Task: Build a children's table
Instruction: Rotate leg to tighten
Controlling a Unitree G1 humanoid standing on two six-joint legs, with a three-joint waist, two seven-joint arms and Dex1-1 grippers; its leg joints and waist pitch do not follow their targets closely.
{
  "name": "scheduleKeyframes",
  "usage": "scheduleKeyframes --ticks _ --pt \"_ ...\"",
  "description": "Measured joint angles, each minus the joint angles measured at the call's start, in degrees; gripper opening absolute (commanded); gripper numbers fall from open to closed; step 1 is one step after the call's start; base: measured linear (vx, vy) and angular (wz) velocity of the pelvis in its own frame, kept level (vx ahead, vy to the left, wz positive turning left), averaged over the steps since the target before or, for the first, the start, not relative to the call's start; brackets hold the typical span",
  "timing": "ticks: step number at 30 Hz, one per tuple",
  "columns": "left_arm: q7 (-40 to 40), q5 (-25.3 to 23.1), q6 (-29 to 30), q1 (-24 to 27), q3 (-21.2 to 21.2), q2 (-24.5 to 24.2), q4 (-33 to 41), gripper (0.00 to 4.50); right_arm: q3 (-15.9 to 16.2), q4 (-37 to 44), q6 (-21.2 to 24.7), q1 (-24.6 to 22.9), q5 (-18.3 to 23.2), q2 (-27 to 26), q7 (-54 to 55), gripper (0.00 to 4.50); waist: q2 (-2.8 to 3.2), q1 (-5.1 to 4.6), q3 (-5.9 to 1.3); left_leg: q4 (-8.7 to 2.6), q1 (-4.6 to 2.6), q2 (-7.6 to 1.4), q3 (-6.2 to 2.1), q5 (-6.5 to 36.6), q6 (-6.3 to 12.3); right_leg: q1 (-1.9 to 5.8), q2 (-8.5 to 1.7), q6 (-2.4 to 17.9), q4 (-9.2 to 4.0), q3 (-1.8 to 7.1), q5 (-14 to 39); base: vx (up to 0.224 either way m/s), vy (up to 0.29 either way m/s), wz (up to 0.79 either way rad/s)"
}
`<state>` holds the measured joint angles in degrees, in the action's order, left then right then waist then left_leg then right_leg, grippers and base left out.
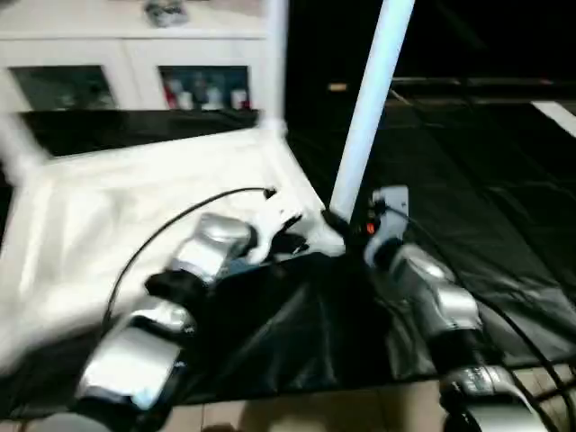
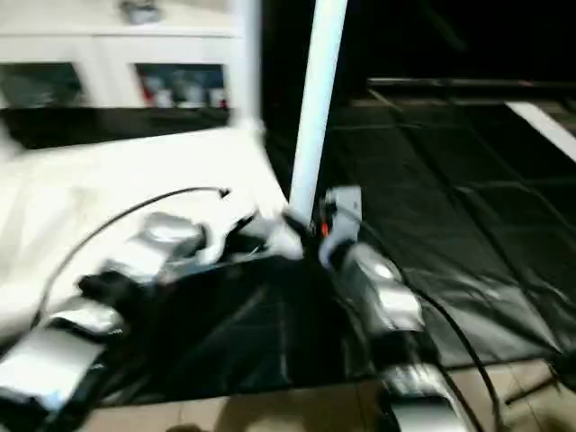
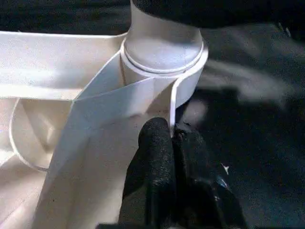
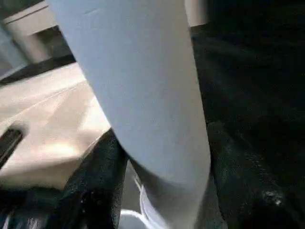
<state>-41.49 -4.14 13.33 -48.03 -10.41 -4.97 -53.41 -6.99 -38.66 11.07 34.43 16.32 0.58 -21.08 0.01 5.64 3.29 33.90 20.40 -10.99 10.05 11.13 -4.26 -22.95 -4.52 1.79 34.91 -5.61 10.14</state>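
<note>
The children's table top (image 1: 135,216) lies upside down on a black mat, ribbed underside up. A white leg (image 1: 369,99) stands upright in the near right corner socket (image 3: 164,52). My right gripper (image 1: 337,220) is at the base of this leg. In the right wrist view the leg (image 4: 143,95) runs between the two black fingers (image 4: 95,186), which press on both sides. My left gripper (image 3: 172,143) is shut on a thin white wall of the top just beside that socket. Another leg (image 1: 274,63) rises from the far right corner.
A white cabinet (image 1: 135,63) with glass doors stands behind the table top. The black mat (image 1: 486,180) spreads to the right and toward me, ending at a pale floor strip (image 1: 315,409). A black cable (image 1: 162,229) arcs over my left forearm.
</note>
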Motion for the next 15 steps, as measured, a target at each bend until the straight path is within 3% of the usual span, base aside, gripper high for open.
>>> scheduleKeyframes --ticks 4,11,13,15 --pt "10.92 0.57 1.91 -2.20 3.13 4.51 -2.68 0.00 -3.39 -7.53 -2.02 6.62 0.08 -3.07 9.54 2.15 0.00 -0.69 0.00 -0.12 0.27 -0.02 -0.03 0.00 0.03 -0.27 0.07 0.09 -0.01 -0.01 0.09 0.000 0.000 0.00" --pt "13.74 0.53 1.42 -2.31 3.73 4.50 -3.05 0.00 -4.20 -13.21 -5.23 10.04 -1.09 -4.22 11.28 2.14 0.00 -0.67 0.00 -0.19 0.31 -0.03 -0.02 -0.16 0.38 -0.34 0.08 0.19 -0.02 -0.04 0.18 0.000 0.000 0.00" --pt "13.25 0.00 1.07 -2.31 3.63 3.83 -3.21 0.00 -4.19 -13.94 -6.08 10.14 -1.25 -4.33 11.23 2.68 0.00 -0.67 0.00 -0.19 0.21 -0.03 -0.01 -0.16 0.37 -0.34 0.08 0.19 0.01 -0.04 0.17 0.000 0.000 0.00" --pt "12.93 -0.07 0.64 -2.31 3.36 3.45 -3.31 0.00 -4.25 -15.15 -6.55 10.13 -1.18 -4.40 10.58 2.81 0.00 -0.69 0.00 -0.20 0.05 -0.04 -0.01 -0.17 0.36 -0.33 0.09 0.20 0.03 -0.04 0.16 0.000 0.000 0.00"
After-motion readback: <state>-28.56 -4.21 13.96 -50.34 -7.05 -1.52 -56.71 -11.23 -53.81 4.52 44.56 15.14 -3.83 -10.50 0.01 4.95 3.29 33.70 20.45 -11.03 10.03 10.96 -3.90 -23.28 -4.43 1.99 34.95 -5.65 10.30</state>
